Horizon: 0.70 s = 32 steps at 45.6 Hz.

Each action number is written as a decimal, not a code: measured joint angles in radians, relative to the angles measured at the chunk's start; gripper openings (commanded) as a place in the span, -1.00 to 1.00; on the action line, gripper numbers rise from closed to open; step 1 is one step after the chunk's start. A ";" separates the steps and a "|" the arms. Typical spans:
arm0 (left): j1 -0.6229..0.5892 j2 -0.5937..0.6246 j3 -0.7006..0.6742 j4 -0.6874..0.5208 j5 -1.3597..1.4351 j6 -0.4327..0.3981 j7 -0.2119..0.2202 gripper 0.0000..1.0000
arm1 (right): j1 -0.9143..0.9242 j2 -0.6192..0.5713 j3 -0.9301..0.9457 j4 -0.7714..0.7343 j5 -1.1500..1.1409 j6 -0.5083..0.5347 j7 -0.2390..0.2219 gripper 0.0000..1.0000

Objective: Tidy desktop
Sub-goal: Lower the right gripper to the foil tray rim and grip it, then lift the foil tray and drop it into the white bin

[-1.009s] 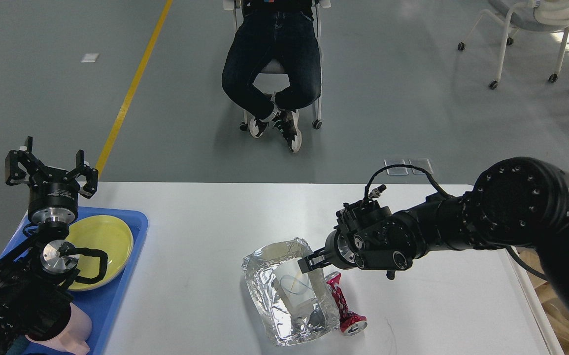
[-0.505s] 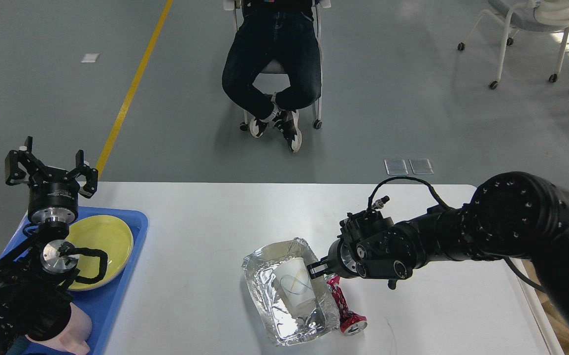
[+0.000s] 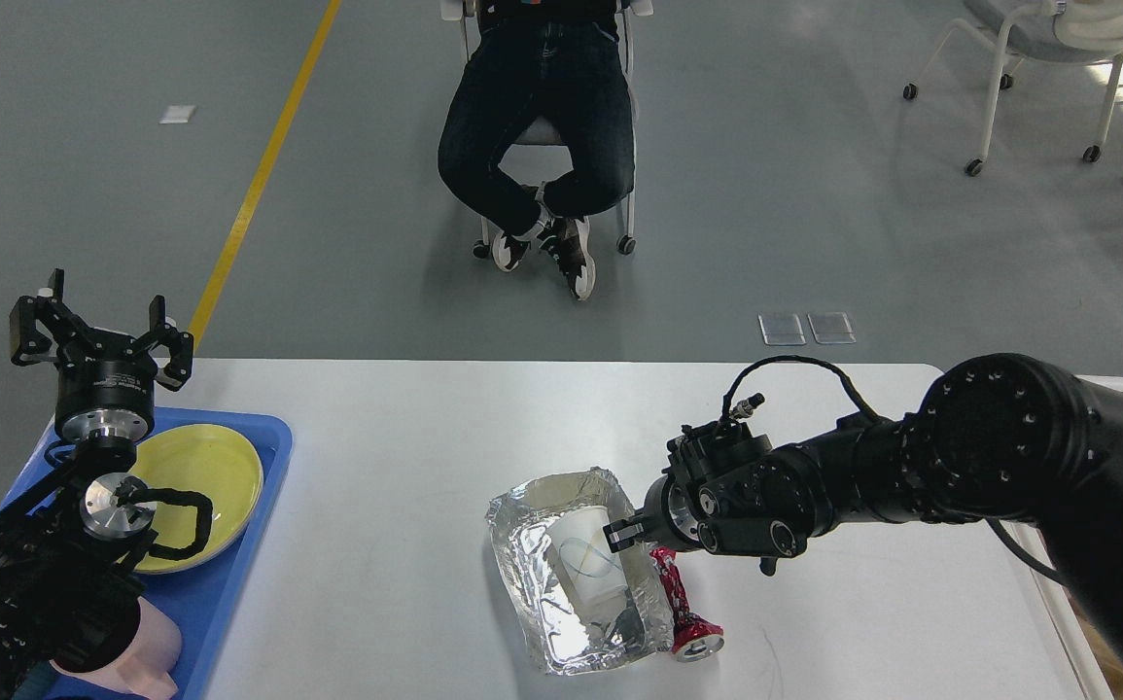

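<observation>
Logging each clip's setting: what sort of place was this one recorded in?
Probably an indoor robot lab or test hall, not a home: grey floor with a yellow line, wheeled office chairs, a seated person facing the white desktop, where a foil container sits.

The desktop lies bare between the blue tray at its left edge and the foil container, whose right side is crowded by a crushed red can touching it.
</observation>
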 measured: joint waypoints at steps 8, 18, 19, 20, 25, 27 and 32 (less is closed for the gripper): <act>0.000 0.000 0.000 0.000 0.000 0.000 0.000 0.93 | 0.036 0.000 0.006 0.012 0.002 0.000 0.000 -1.00; 0.000 0.000 0.000 0.000 0.000 0.000 0.000 0.93 | 0.119 -0.022 0.022 0.082 0.005 0.014 0.021 -1.00; 0.000 0.000 0.000 0.000 0.000 0.000 0.000 0.93 | 0.127 -0.025 0.023 0.091 0.005 0.014 0.023 -1.00; 0.000 0.000 0.000 0.000 0.000 0.000 0.000 0.93 | 0.135 -0.029 0.024 0.100 0.006 0.015 0.025 -1.00; 0.000 0.000 0.000 0.000 0.000 0.000 0.000 0.93 | 0.187 -0.054 0.038 0.159 0.009 0.018 0.043 -1.00; 0.000 0.000 0.000 0.000 0.000 0.000 0.000 0.93 | 0.210 -0.069 0.043 0.180 0.010 0.023 0.062 -1.00; 0.000 0.000 0.000 0.000 0.000 0.000 0.000 0.93 | 0.263 -0.104 0.059 0.219 0.012 0.061 0.119 -1.00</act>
